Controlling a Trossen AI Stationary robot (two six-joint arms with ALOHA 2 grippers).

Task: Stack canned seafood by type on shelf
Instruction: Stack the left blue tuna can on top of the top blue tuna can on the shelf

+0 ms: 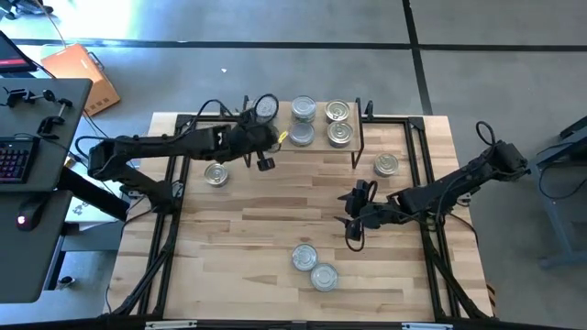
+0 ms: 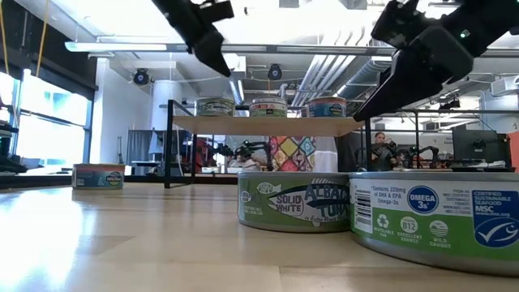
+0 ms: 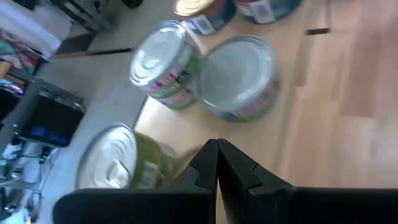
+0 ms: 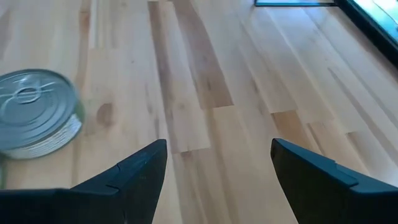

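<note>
Overhead, hovering over pale slatted-wood bench (image 1: 275, 229), flat round ribbed-lid tins scattered.
Sitting on light-wood shelf (image 1: 316, 151) with thin black legs: stacked silver tins (image 1: 339, 124); left gripper (image 1: 268, 139) beside them, jaws pressed together; right gripper (image 1: 353, 215) mid-bench, jaws spread, empty; two green-labelled tins (image 1: 314, 266) touching near front edge.
</note>
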